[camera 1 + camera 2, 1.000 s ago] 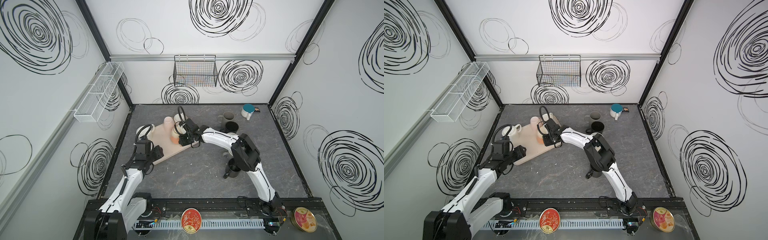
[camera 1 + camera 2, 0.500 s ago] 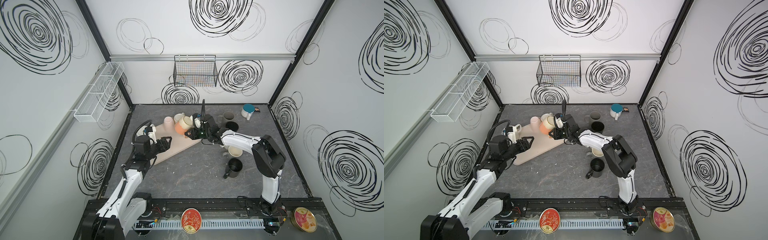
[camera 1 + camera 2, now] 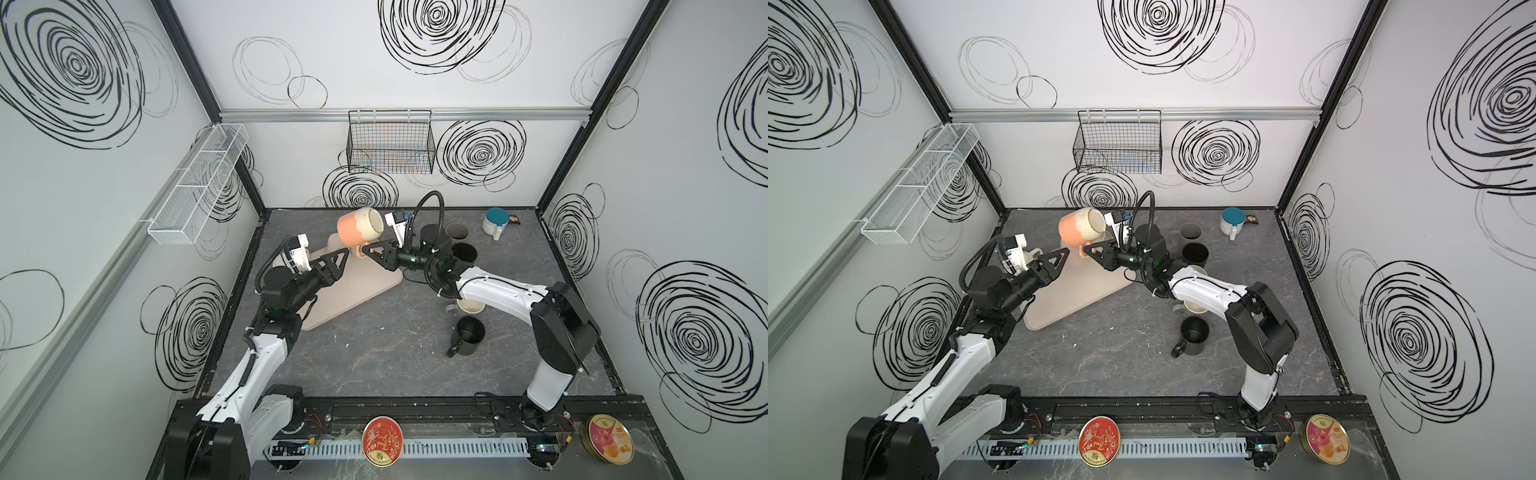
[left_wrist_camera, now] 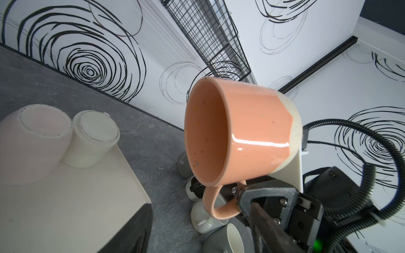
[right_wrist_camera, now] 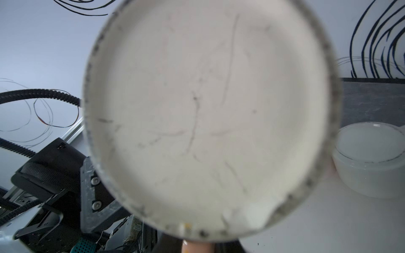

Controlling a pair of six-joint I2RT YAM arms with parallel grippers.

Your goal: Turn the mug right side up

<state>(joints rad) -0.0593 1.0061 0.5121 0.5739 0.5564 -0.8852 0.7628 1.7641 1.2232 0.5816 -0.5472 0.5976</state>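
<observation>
Tray [image 3: 357,286] lies below the orange mug [image 3: 357,230], which hangs in the air on its side, handle down, mouth toward my left gripper [image 3: 338,266]. That one stands released and empty; my right gripper [image 3: 366,252] is clenched on the handle.

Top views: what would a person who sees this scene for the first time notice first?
Most striking is the orange mug, held in the air on its side above the far end of the beige tray; the right gripper is closed on its handle. The left gripper, open, points at it from the left. A black mug stands upright farther right.
</observation>
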